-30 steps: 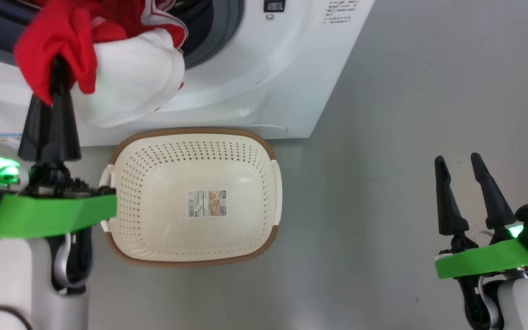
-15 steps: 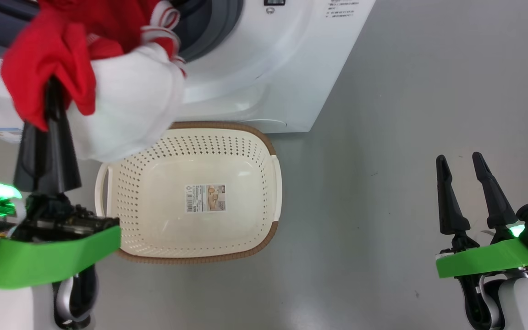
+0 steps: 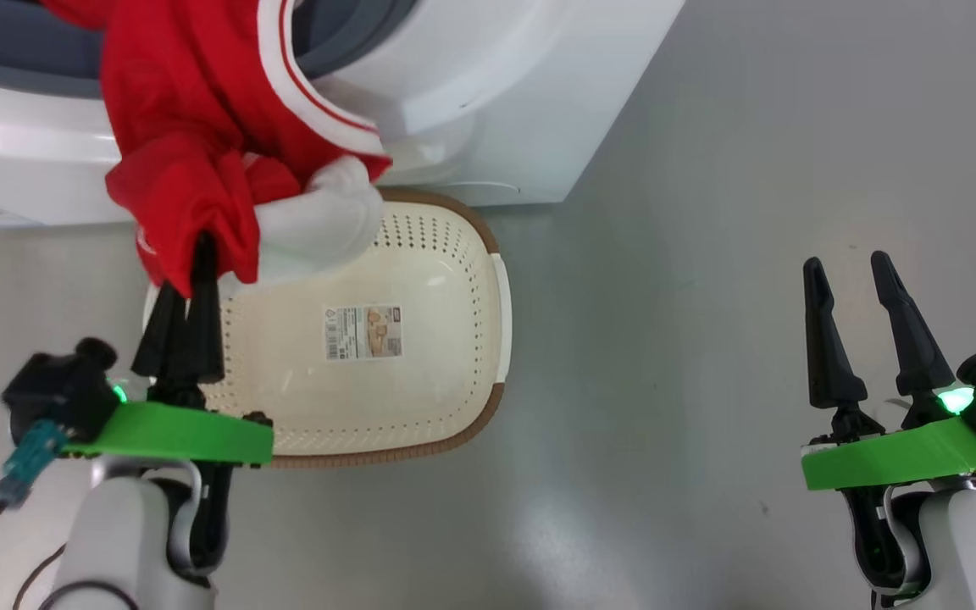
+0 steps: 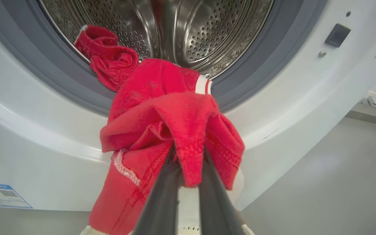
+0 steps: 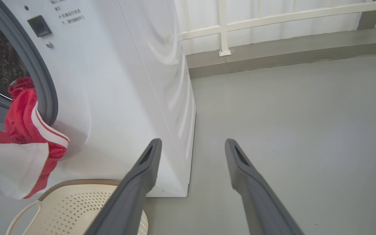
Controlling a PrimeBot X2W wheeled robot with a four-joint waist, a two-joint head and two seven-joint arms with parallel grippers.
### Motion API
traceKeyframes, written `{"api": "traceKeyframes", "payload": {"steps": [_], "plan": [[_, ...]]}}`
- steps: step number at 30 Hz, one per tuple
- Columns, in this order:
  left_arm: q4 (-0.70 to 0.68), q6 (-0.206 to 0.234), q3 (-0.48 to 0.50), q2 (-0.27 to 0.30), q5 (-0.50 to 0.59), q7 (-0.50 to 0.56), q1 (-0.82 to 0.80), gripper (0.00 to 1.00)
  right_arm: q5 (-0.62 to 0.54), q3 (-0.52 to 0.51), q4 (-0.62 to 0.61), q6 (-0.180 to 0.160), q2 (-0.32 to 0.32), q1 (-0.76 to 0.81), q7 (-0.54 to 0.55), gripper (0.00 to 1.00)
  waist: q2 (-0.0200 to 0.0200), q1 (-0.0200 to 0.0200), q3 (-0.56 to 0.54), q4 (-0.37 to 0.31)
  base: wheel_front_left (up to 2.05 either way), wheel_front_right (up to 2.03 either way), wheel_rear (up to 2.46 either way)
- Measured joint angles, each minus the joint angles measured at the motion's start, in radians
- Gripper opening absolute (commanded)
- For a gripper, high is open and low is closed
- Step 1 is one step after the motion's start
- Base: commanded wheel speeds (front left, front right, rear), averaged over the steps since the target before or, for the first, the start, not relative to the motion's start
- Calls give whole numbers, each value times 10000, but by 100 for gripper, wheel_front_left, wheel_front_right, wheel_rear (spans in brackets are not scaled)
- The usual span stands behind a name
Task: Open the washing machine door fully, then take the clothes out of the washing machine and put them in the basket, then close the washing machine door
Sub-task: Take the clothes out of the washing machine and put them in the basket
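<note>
My left gripper is shut on a fold of the clothes, a red garment with white trim. The clothes stretch from the washing machine opening down to the far left corner of the basket, where a white panel hangs over the rim. In the left wrist view the clothes bunch around my left gripper, and one end still lies on the grey ring at the lower left of the steel drum. My right gripper stands open and empty over the floor at the right. The washing machine door is out of view.
The cream basket sits on the grey floor right against the washing machine front. A blue label is stuck low on the front. A white railing and a low ledge run behind the open floor at the right.
The head camera has shifted. My left gripper has drawn the clothes further out of the drum and rightwards, to above the basket's left edge. The right gripper has held still.
</note>
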Motion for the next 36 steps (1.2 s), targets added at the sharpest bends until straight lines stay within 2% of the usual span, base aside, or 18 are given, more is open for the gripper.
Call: {"api": "traceKeyframes", "payload": {"steps": [13,18,20,21,23,24,31,36], "plan": [[3400,-2,-136,77,378,0,-2234,24,127,194,-130,0,-6,-526,0,100,0,0,1155,-223,0,0,0],[4334,-2,-105,153,566,0,-3057,37,136,316,-157,0,-6,-759,0,100,1,0,1522,-342,0,0,0],[4594,-2,-65,171,569,0,-3319,46,138,334,-157,0,-6,-828,0,100,0,0,1627,-395,0,0,0],[4688,-2,-35,186,587,0,-3431,56,138,336,-159,0,-6,-848,0,100,0,0,1668,-421,0,0,0],[4826,-2,63,203,642,0,-3603,96,140,336,-155,0,-8,-848,0,100,0,0,1731,-480,0,0,0],[4863,-2,69,194,679,0,-3626,100,140,334,-153,0,-8,-848,0,100,0,0,1729,-479,0,0,0],[4847,-2,75,176,886,0,-3602,100,136,303,-144,0,-8,-847,0,100,0,0,1606,-362,0,0,0],[4309,-2,278,77,1026,2,-3239,100,69,257,-134,0,-10,-836,0,100,0,0,1459,-165,0,0,0]]}}
